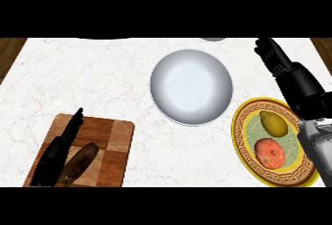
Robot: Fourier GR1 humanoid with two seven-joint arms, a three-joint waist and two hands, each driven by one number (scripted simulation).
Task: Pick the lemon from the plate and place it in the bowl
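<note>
A yellow-green lemon lies on the upper half of a yellow-rimmed patterned plate at the counter's right. A wide white bowl sits just left of the plate, holding nothing. My right hand is open, fingers relaxed, past the plate's far edge and right of the bowl; its forearm crosses the plate's right rim. It touches neither lemon nor bowl. My left hand rests open at the lower left, fingers pointing away from me.
A red-orange round fruit shares the plate, just below the lemon. A wooden cutting board lies under my left hand with a dark brown oblong vegetable on it. A grey object peeks in at the far edge.
</note>
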